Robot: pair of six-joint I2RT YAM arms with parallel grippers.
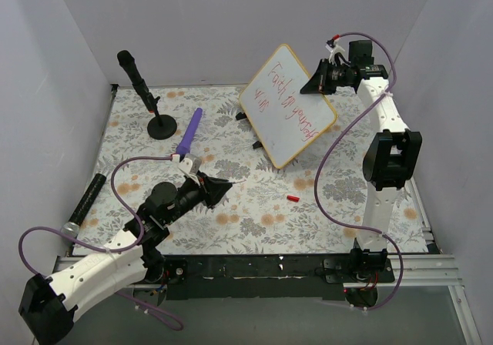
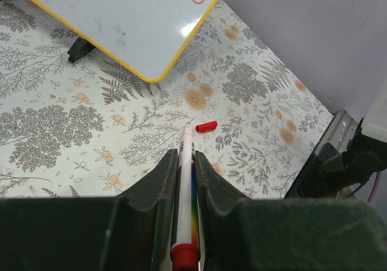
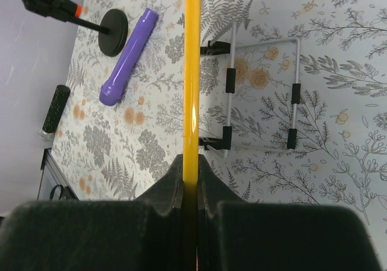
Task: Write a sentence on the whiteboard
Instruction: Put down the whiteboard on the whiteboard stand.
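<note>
Bearing the sentence [image 1: 288, 102], seemingly complete, the whiteboard [image 1: 279, 141] was clamped in the right claw [image 3: 190, 165]; left claw [image 2: 186, 162] gripped the marker [image 2: 184, 204].

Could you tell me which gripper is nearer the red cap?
Left: the left gripper, holding a marker, points at the red cap just ahead; the right gripper clamps the whiteboard, farther off.

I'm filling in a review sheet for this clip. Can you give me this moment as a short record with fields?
left gripper: shut on the marker
marker tip: points toward the red cap
right gripper: shut on the yellow rim of the whiteboard
whiteboard pose: tilted, toward the back of the table, just right of centre
sentence: red handwriting on the board
red cap: loose on the table, apart from the board
</note>
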